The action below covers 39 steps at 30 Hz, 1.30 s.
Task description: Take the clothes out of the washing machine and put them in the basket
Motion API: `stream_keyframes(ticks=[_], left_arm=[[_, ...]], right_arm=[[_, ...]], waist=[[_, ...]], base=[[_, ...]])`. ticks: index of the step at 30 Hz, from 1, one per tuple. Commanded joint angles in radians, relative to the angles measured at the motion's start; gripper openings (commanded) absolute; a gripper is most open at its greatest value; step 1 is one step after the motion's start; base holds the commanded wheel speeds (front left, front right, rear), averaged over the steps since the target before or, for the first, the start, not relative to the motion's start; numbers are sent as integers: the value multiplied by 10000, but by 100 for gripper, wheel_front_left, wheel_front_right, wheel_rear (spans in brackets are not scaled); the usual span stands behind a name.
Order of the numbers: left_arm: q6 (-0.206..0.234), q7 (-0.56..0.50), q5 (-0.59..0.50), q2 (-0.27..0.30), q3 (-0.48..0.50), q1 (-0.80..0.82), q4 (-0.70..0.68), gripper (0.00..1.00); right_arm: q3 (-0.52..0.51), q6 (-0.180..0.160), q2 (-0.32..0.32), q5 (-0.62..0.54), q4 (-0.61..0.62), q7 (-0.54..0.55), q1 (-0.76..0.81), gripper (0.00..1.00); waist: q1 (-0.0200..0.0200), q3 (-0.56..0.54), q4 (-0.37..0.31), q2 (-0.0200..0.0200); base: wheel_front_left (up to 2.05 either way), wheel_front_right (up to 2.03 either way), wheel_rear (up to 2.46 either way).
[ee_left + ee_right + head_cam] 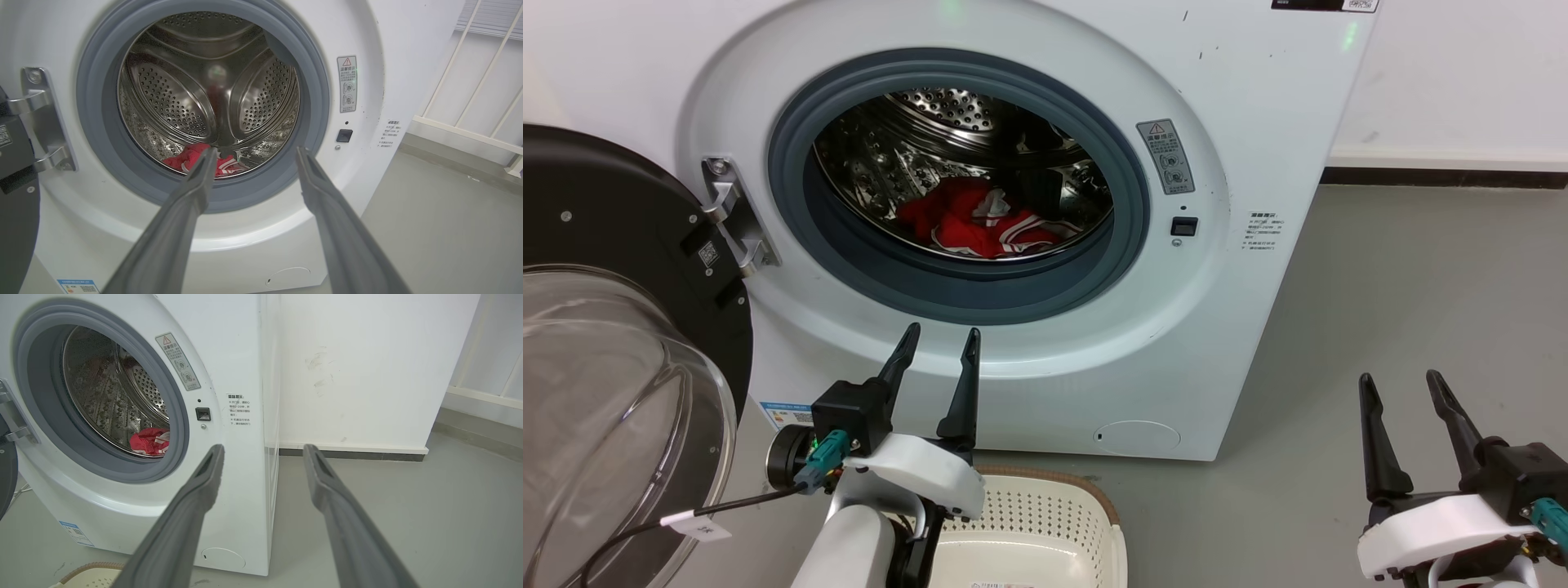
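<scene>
**Grey floor, open washer: clothes in the drum, both grippers spread outside**

Grey floor [1421,310] runs back to a white wall [1462,73] with a dark skirting. On it stands the washing machine [1241,98]. Its door [605,245] is swung wide to the robot's left, with the glass bowl facing out from the black rim.

The clothes [972,216] lie in a red heap with white stripe trim at the bottom of the drum [947,106], near its front edge. The left gripper [943,328] hovers outside the machine, just below the lower rim of the opening. Its fingers are spread and hold nothing, and they point up toward the heap. The clothes are beyond its tips, apart from them, with the lower lip of the grey seal [980,286] in between.

The right gripper [1398,376], also spread and empty, hangs over bare floor off the machine's right front corner, well apart from the clothes.

The basket [1029,514] sits on the floor before the machine's lower front edge. The left arm is above it and covers its left side. A metal hinge [731,216] sits at the left rim of the opening, and a black cable [727,508] trails from the left wrist.
</scene>
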<state>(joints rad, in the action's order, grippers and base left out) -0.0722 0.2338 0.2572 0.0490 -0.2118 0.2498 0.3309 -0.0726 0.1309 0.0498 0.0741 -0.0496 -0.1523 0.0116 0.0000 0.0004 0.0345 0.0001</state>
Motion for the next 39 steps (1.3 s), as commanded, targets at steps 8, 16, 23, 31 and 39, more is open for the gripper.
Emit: stream_keyframes(ticks=[8, 16, 23, 31, 39], left_arm=[[245, 215, -565, 20, -105, 66, 41, 100], [358, 340, -803, 21, -130, 21, 96, 100], [404, 318, -711, 20, -95, -88, 94, 100], [442, 318, -669, 20, -87, -141, 60, 100], [504, 318, -640, 20, -78, 226, 18, 100]], right_arm=[[-25, -3, 7, -630, 161, -54, 153, 100], [-31, -3, 7, -921, 219, -84, 217, 100], [-69, -3, 7, -772, 157, -73, 186, 100], [-117, -3, 7, -712, 121, -94, 174, 100], [-120, -3, 7, -671, 276, -89, -12, 100]], waist=[[0, 0, 40, -1], [0, 23, 72, -1], [0, 41, 81, -1], [0, 65, 89, -1], [0, 396, 89, -1]], base=[[0, 0, 0], [0, 0, 0], [0, 0, 0], [0, 0, 0], [0, 0, 0]])
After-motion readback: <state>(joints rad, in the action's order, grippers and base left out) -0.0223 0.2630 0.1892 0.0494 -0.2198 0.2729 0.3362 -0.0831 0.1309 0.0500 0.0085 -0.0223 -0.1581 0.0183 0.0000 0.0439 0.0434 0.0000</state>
